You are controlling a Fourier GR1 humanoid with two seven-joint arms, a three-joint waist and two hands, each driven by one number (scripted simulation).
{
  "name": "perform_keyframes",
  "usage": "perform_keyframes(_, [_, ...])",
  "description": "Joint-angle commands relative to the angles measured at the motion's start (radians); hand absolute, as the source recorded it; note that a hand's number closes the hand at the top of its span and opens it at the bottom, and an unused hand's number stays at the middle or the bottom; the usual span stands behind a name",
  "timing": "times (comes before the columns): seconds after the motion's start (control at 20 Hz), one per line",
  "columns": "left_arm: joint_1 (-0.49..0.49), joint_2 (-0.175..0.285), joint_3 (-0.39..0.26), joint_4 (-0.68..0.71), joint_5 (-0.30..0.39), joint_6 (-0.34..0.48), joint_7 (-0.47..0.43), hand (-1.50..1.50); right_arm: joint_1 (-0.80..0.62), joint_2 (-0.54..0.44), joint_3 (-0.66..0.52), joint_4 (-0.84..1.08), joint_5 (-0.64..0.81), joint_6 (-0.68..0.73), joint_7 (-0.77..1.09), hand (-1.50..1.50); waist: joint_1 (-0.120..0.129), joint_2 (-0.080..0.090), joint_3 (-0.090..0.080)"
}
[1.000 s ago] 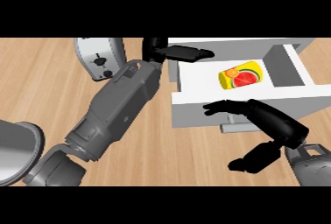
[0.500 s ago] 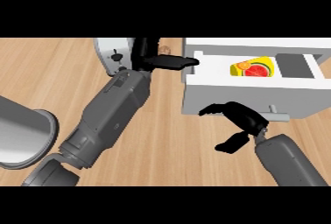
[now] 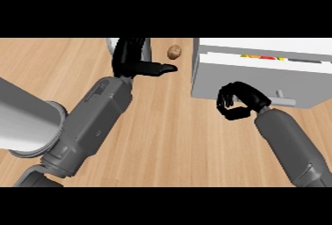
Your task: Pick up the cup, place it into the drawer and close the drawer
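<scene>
Pressing drawer [image 3: 259, 83] front with curled, empty right hand [image 3: 236, 103]; drawer almost shut, cup [image 3: 261, 57] sliver showing inside; final closing left; left hand [image 3: 133, 61] beside drawer, fingers straight.

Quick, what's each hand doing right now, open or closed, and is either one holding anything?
Left hand: open, fingers straight, thumb out, holding nothing.
Right hand: closed, fingers curled, empty, by the drawer front.

Cup [image 3: 261, 57], apparently, inside drawer [image 3: 246, 85]; round lump [image 3: 174, 52] left of drawer.
</scene>
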Motion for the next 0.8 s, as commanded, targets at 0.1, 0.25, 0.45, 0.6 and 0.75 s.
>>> perform_keyframes(0.1, [0.067, 0.063, -0.002, -0.06, 0.002, -0.059, 0.009, -1.5, -0.188, -0.043, -0.135, 0.202, -0.043, -0.055, -0.072, 1.5, 0.036, 0.014, 0.003])
perform_keyframes(0.25, [0.086, 0.055, -0.01, -0.086, 0.006, -0.072, 0.021, -1.5, -0.266, -0.063, -0.172, 0.249, -0.05, -0.083, -0.047, 1.5, 0.057, 0.019, 0.003])
perform_keyframes(0.45, [0.107, 0.071, -0.025, -0.118, 0.008, -0.098, 0.056, -1.5, -0.264, -0.085, -0.215, 0.258, -0.088, -0.082, -0.028, 1.5, 0.092, 0.022, 0.004])
perform_keyframes(0.6, [0.117, 0.076, -0.028, -0.125, 0.006, -0.101, 0.057, -1.5, -0.29, -0.124, -0.241, 0.24, -0.12, -0.034, -0.026, 1.5, 0.091, 0.022, 0.003])
perform_keyframes(0.75, [0.124, 0.089, -0.023, -0.134, 0.01, -0.116, 0.056, -1.5, -0.304, -0.144, -0.245, 0.22, -0.131, -0.005, -0.011, 1.5, 0.097, 0.025, 0.001])
